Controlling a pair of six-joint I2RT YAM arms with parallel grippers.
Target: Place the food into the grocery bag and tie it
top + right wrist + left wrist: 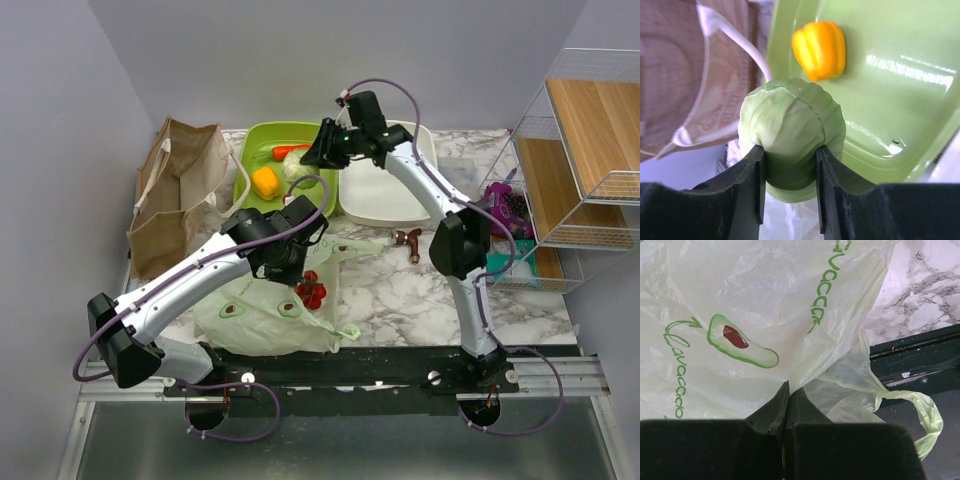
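My right gripper (790,165) is shut on the round pale-green cabbage (792,130), held just above the rim of the green tray (890,100). The yellow bell pepper (821,49) lies in that tray beyond it. In the top view the right gripper (315,155) hangs over the tray's right side, with the cabbage (296,166) partly hidden under it. The grocery bag (265,310) lies near the front edge, with red cherry tomatoes (311,291) at its mouth. My left gripper (788,390) is shut, pinching the bag's plastic (765,300); a loop handle (920,410) trails to the right.
A brown paper bag (175,195) stands left of the green tray (255,140), and a white tray (390,195) sits to its right. A small brown object (407,241) lies on the marble. A wire shelf (590,150) with a purple item (505,205) stands at the right edge.
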